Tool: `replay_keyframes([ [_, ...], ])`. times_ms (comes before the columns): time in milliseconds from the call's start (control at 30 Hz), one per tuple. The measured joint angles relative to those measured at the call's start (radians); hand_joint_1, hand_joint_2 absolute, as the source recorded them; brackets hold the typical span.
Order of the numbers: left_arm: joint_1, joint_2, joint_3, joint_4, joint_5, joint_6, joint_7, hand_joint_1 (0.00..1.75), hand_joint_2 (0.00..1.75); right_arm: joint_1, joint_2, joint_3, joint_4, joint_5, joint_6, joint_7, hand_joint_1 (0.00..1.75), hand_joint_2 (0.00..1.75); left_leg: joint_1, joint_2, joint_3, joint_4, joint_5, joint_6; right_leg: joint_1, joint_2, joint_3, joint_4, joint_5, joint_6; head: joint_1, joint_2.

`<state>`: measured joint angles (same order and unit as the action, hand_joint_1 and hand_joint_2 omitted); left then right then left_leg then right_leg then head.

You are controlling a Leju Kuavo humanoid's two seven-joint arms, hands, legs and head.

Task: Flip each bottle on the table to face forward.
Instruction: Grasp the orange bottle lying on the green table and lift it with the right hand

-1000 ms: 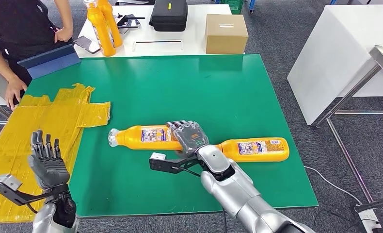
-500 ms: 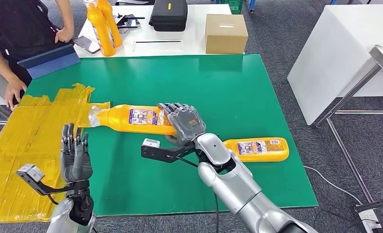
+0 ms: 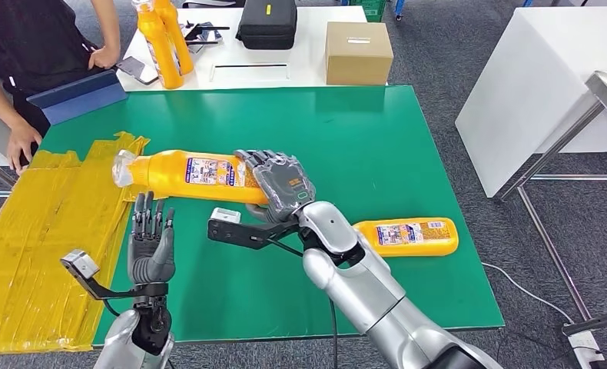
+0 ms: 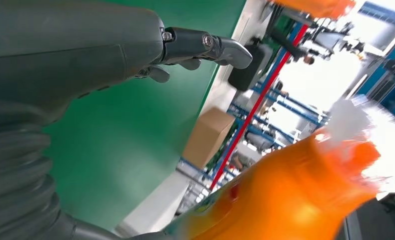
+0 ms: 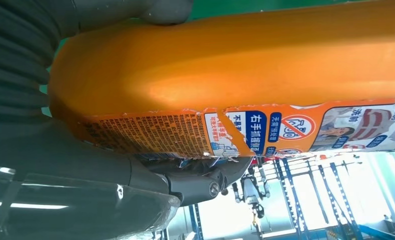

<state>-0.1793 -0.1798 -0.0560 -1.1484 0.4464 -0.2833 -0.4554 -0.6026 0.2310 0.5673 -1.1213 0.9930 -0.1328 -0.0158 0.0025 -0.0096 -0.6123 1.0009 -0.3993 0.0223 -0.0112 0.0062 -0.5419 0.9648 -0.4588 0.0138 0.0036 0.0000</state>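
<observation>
We take the step in hand to be the passing of the lifted orange bottle [image 3: 185, 175] to the open left robot hand; to do it well we would keep the grip at the base end firm, since the long body cantilevers out toward its clear cap, and hold it steady until the left robot hand has closed on it, then set it down flat, well apart from the second orange bottle [image 3: 406, 236] lying on the desk to the right. We judge slip or droop at the neck end to be the main risk, so the left robot hand [image 3: 150, 242] could support near the cap. The right arm reaches forward and across to the left; the right robot hand [image 3: 279, 187] is wrapped around the bottle's base end, which is raised off the desk, neck pointing left over the yellow sheet [image 3: 47, 223]. The left robot hand stands upright below the bottle, fingers spread, holding nothing.
</observation>
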Motion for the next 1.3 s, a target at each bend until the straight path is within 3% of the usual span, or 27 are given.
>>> replay_keyframes([
  [400, -0.048, -0.025, -0.095, 0.032, 0.191, -0.076, 0.075, 0.00, 1.75, -0.025, 0.055, 0.009, 0.099, -0.042, -0.013, 0.000, 1.75, 1.75, 0.000, 0.000, -0.001, 0.000, 0.000, 0.000, 0.000, 0.000, 0.000, 0.000, 0.000, 0.000, 0.000, 0.000],
  [1067, -0.075, -0.028, -0.088, 0.034, 0.213, -0.049, 0.078, 0.00, 1.75, -0.004, 0.095, 0.022, 0.220, -0.065, -0.033, -0.013, 1.75, 1.75, 0.000, 0.000, -0.001, 0.000, 0.000, 0.000, 0.000, 0.000, -0.001, 0.000, 0.000, 0.000, 0.000, 0.000],
  [1300, -0.074, -0.029, -0.060, 0.019, 0.204, -0.020, 0.071, 0.00, 1.75, 0.018, 0.119, 0.088, 0.252, -0.116, -0.044, 0.009, 1.75, 1.75, 0.000, 0.000, -0.001, 0.000, 0.000, 0.000, 0.000, 0.000, -0.001, 0.000, 0.000, 0.000, 0.000, 0.000],
])
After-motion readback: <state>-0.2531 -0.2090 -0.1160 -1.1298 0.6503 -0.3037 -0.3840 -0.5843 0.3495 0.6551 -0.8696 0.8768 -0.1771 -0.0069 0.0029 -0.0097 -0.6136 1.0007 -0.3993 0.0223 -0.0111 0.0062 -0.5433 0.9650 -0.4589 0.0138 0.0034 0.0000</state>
